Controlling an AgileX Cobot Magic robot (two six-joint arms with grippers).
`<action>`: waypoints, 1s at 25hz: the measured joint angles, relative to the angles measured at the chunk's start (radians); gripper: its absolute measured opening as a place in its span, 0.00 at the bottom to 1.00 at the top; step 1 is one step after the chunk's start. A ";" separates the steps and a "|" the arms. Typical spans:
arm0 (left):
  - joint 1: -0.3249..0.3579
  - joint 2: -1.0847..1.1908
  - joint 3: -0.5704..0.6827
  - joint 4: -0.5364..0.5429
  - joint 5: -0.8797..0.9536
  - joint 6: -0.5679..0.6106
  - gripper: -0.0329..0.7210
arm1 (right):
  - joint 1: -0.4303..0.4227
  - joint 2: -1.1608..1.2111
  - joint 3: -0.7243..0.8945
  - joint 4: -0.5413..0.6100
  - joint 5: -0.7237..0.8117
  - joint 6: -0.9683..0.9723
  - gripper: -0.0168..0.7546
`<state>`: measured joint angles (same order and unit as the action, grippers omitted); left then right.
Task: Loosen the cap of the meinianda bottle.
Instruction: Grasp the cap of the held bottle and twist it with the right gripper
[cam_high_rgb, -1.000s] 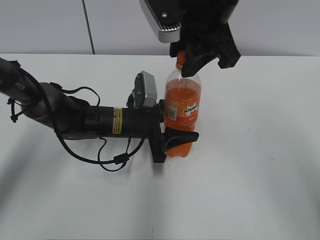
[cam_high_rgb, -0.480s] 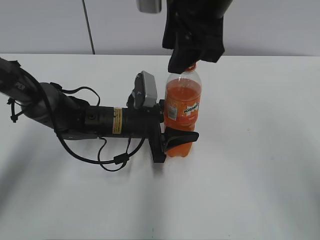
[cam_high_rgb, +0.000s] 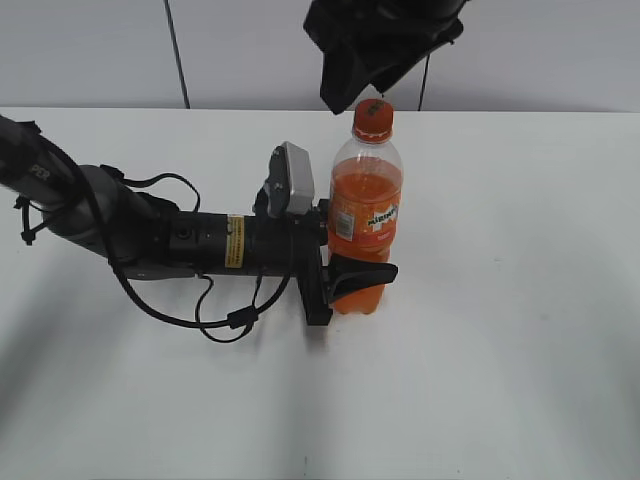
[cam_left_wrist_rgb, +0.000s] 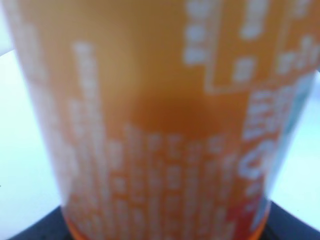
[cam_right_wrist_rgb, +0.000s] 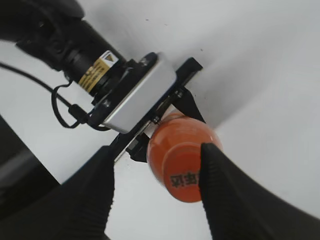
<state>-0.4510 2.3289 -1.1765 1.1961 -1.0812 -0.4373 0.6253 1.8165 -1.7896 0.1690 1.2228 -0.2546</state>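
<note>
The meinianda bottle (cam_high_rgb: 366, 205) stands upright on the white table, with orange drink and an orange label. Its orange cap (cam_high_rgb: 372, 118) with dark print sits on the neck, uncovered. My left gripper (cam_high_rgb: 355, 282) is shut on the bottle's lower body from the left. The left wrist view is filled by the blurred label (cam_left_wrist_rgb: 160, 120). My right gripper (cam_high_rgb: 365, 65) hangs just above and behind the cap, open and not touching it. In the right wrist view the cap (cam_right_wrist_rgb: 181, 172) lies between the spread fingers (cam_right_wrist_rgb: 157, 197), close to the right finger.
My left arm (cam_high_rgb: 190, 240) lies low across the table from the left, with loose black cables (cam_high_rgb: 225, 320) beside it and its grey wrist camera (cam_high_rgb: 292, 180) next to the bottle. The white table (cam_high_rgb: 500, 350) stretches to the right and front.
My right gripper, which was around the cap a second ago, has let go and risen. The cap is now in plain sight. The bottle and left gripper have not moved.
</note>
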 joint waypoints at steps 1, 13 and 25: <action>0.000 0.000 0.000 0.000 0.000 0.000 0.57 | 0.000 0.000 0.000 -0.015 0.000 0.084 0.55; 0.000 -0.003 0.000 0.000 0.018 -0.004 0.57 | 0.000 -0.007 0.000 -0.042 0.000 0.590 0.55; -0.003 -0.010 0.000 0.001 0.037 -0.011 0.57 | 0.000 -0.007 0.000 -0.102 0.000 0.629 0.55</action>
<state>-0.4540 2.3186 -1.1765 1.1972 -1.0439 -0.4488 0.6253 1.8097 -1.7896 0.0668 1.2228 0.3743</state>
